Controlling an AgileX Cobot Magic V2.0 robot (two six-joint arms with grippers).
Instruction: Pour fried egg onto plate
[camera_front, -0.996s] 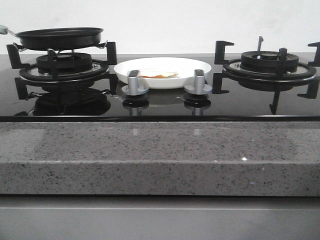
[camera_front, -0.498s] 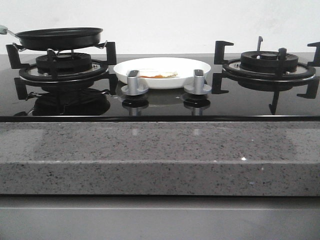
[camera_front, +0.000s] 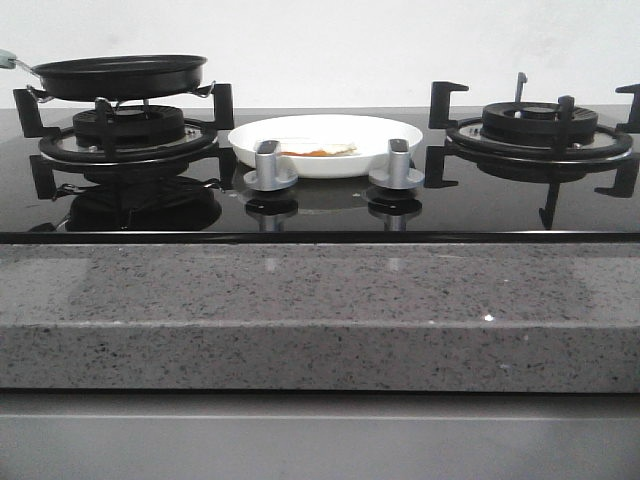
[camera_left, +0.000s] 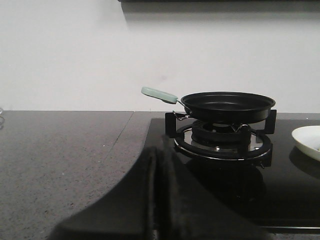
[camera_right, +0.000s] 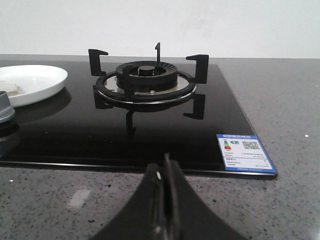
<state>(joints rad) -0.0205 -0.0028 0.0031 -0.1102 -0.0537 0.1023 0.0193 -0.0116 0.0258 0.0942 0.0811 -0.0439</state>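
Item: stove top, two burners, two knobs at the middle.

Change since a second ago: none in the front view. Fried egg (camera_front: 316, 149), plate (camera_front: 325, 140) and frying pan (camera_front: 120, 75) hold the same positions in all three front pictures; neither arm enters that view. Judgement: the egg already lies on the plate and the pan stands level and empty on its burner, so the pour looks complete and both arms appear drawn back to rest.

Left gripper (camera_left: 156, 200): fingers (camera_left: 172, 192) pressed together, nothing between them. It sits low by the stone counter, short of the glass hob. The pan with its pale green handle (camera_left: 159, 94) stands beyond the fingertips, well apart, on the left burner (camera_left: 222, 140). The plate's rim shows to the right of the pan.

Right gripper (camera_right: 165, 200): fingers (camera_right: 172, 192) pressed together, empty. The bare right burner (camera_right: 146, 82) stands straight ahead of the fingertips, apart from them. The plate lies beyond and off to the side, well apart, a sliver of egg at its edge. A blue-and-white label (camera_right: 246, 153) is stuck on the glass near the fingers.
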